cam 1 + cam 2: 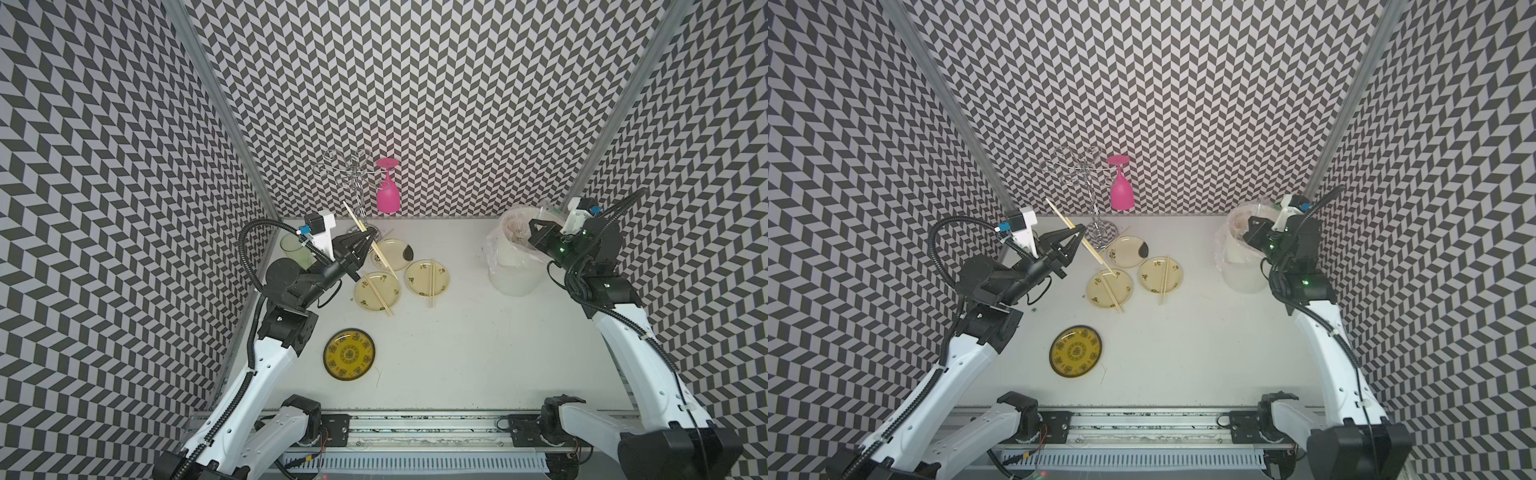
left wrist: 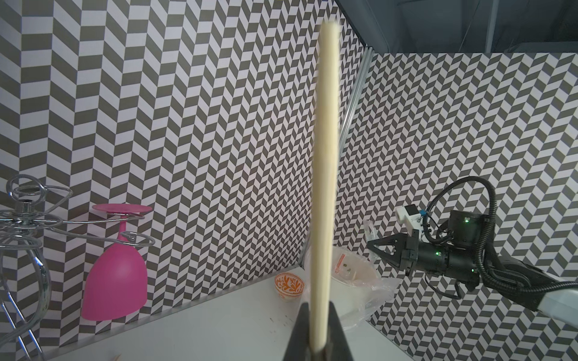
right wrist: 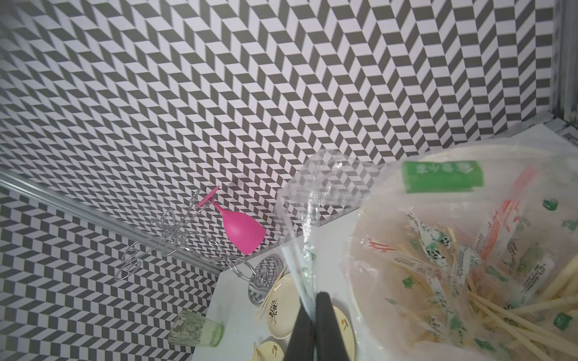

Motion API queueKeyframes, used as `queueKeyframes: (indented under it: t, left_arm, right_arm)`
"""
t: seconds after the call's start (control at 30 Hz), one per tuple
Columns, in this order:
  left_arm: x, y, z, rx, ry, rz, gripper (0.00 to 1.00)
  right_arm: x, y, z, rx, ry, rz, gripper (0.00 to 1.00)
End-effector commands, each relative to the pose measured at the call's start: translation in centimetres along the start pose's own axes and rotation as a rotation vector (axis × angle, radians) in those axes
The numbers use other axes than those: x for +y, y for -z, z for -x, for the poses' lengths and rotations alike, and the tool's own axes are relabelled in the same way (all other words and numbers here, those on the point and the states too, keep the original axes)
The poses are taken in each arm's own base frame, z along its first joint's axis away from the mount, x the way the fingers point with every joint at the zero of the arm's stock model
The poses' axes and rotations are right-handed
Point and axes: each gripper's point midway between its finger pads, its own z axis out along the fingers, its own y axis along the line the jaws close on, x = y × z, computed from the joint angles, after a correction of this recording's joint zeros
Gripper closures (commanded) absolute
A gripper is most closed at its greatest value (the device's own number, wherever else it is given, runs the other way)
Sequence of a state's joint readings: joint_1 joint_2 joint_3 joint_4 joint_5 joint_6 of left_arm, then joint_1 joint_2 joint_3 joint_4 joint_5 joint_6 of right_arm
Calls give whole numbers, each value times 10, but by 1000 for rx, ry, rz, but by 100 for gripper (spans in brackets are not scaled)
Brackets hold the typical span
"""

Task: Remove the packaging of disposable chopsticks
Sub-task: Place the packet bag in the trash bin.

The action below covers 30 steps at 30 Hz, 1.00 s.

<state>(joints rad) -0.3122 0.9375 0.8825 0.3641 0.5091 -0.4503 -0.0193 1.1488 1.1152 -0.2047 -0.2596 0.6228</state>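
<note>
We judged the stripping step done and the putting-away step in hand. The left gripper (image 1: 368, 240), left of centre in the upper half of both top views, had its jaws pinched on bare disposable chopsticks (image 1: 352, 214) that slanted up towards the back wall. The left wrist view showed no wrapper on them.

At lower centre of the right wrist view, the right gripper (image 3: 313, 300) had its jaws pressed together on the packaging (image 3: 328, 187). This was an empty clear sleeve, with its green band (image 3: 442, 176) at the far end. The sleeve hung by the mouth of the bag (image 3: 469, 265), which lined the white bin (image 1: 515, 282) at the right of the top views.

We thought the next move called for the right jaws to part with the sleeve over the bag. The left arm would then need to lower the sticks flat onto a free plate, perhaps the yellow plate (image 1: 349, 354) at lower centre.

Two pale plates (image 1: 417, 286) at centre already carried bare pairs.

- **Sleeve in the top views:** it was nearly invisible there, and the right fingertips were lost against the crinkled plastic.
- **Sleeve and bag rim:** we could not tell whether the sleeve's free end hung inside the rim.
- **Held sticks:** they were blurred in the left wrist view, and their lower end was cut off by the frame.
- **Thin sticks by the rack base (image 3: 262, 281):** these may have been another pair.
</note>
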Motion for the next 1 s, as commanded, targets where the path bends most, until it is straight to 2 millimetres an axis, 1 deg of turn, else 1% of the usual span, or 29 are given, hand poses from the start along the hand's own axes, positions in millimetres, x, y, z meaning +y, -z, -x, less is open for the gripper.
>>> queueKeyframes:
  t: [0.0, 0.17, 0.23, 0.3, 0.4, 0.5, 0.6, 0.63, 0.67, 0.73, 0.8, 0.87, 0.97]
  left_arm:
    - [-4, 2, 3, -12, -18, 2, 100]
    - [-5, 2, 4, -10, -24, 8, 100]
    - [-6, 2, 4, -10, -24, 7, 100]
    - [-7, 2, 4, -10, -24, 5, 100]
    - [-9, 3, 5, -10, -29, 4, 100]
    - [-9, 3, 5, -8, -32, 9, 100]
    - [-9, 3, 5, -8, -32, 8, 100]
    - [-9, 3, 5, -8, -32, 8, 100]
    - [-9, 3, 6, -9, -33, 8, 100]
    - [-9, 3, 6, -10, -33, 10, 100]
    - [-9, 3, 7, -11, -34, 9, 100]
    - [-9, 3, 6, -10, -34, 9, 100]
    - [-9, 3, 6, -10, -35, 10, 100]
  right_arm:
    - [0, -8, 1, 32, -80, 109, 100]
    - [-16, -19, -4, 73, -117, 92, 100]
    - [-19, -19, -4, 71, -141, 100, 93]
    - [-22, -21, -4, 80, -173, 104, 89]
    - [-26, -24, -3, 95, -201, 98, 77]
    - [-22, -23, 1, 97, -216, 115, 69]
    - [-12, -21, 2, 115, -222, 153, 67]
    - [-11, -21, 2, 119, -224, 161, 63]
    - [-9, -20, 2, 123, -227, 164, 55]
    - [-7, -19, 3, 127, -246, 176, 51]
    - [-6, -17, 2, 136, -304, 212, 46]
    - [-3, -15, 5, 125, -354, 254, 45]
    - [-5, -19, 14, 101, -370, 228, 42]
